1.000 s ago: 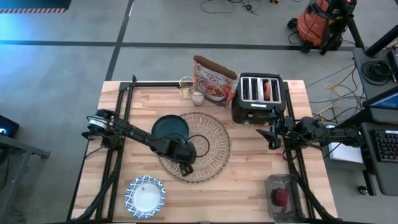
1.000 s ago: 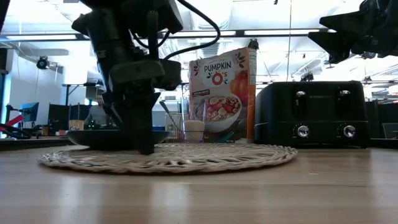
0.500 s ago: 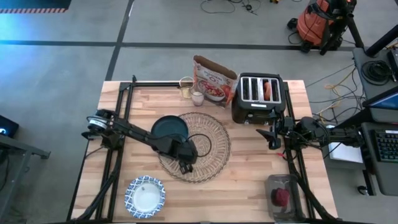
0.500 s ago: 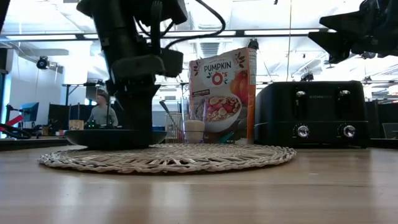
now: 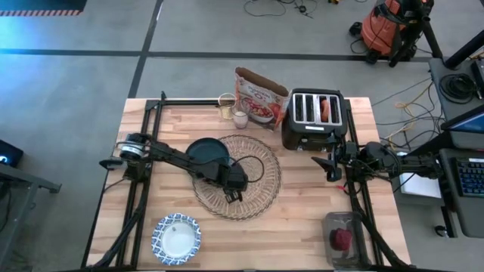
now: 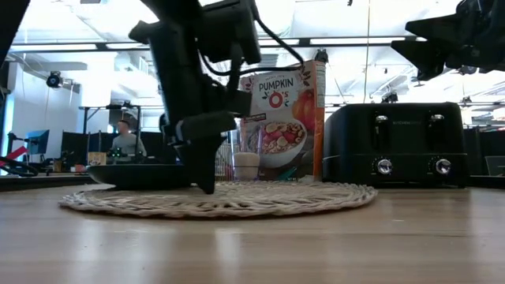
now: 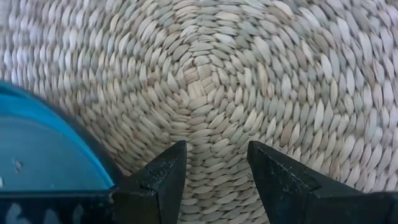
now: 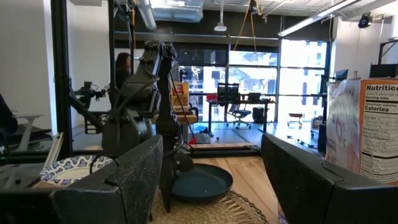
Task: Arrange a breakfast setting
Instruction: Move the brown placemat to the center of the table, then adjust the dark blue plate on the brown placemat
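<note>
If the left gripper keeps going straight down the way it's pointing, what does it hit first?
The left gripper points down at the woven placemat with its fingers open and empty, near the weave's centre. It would meet the placemat first, probably just beside the teal plate, not on it.

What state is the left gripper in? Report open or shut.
Open: the left gripper shows bare woven placemat between its spread fingers, gripping nothing.

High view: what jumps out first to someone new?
The left gripper sits low over the middle of the round woven placemat, fingers open and holding nothing. The dark teal plate overlaps the mat's far-left edge. The right gripper waits by the black toaster, open.
</note>
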